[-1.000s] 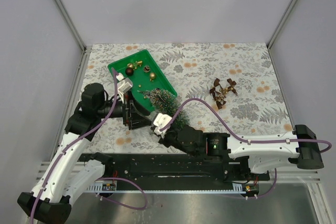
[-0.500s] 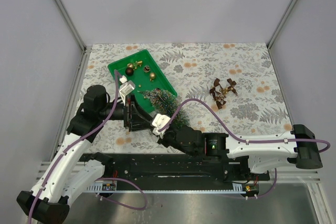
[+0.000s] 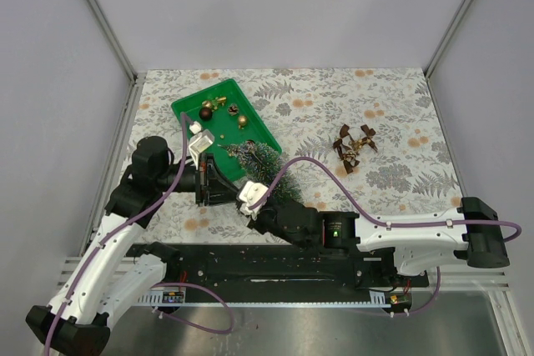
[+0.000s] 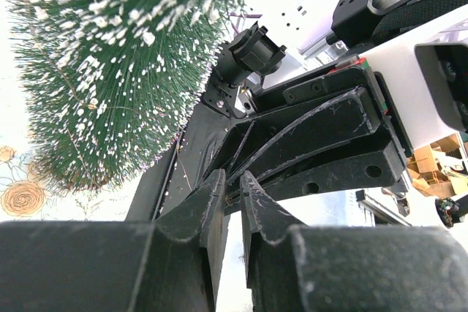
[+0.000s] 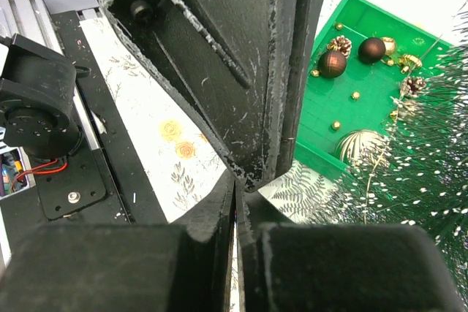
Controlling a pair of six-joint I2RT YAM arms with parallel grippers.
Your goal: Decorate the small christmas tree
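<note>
The small christmas tree (image 3: 265,164) leans over beside the green tray (image 3: 254,122), its frosted bristles filling the upper left of the left wrist view (image 4: 95,71). My two grippers meet tip to tip just in front of it. My left gripper (image 3: 227,193) (image 4: 232,188) has its jaws drawn to a narrow slit, with a thin gold thread (image 4: 229,198) caught at the tips. Right gripper (image 3: 244,206) (image 5: 237,199) is shut, and nothing shows plainly between its pads. Its fingers (image 4: 314,137) loom across the left wrist view.
The tray (image 5: 351,111) holds two brown balls (image 5: 333,63), small gold beads and a gold striped ball (image 5: 360,145) next to the tree (image 5: 431,173). A bunch of brown ribbon bows (image 3: 354,146) lies on the floral cloth to the right. Frame posts and walls ring the table.
The left gripper's jaws have closed from wide open to a narrow slit. Both arms have edged slightly closer together near the tree.
</note>
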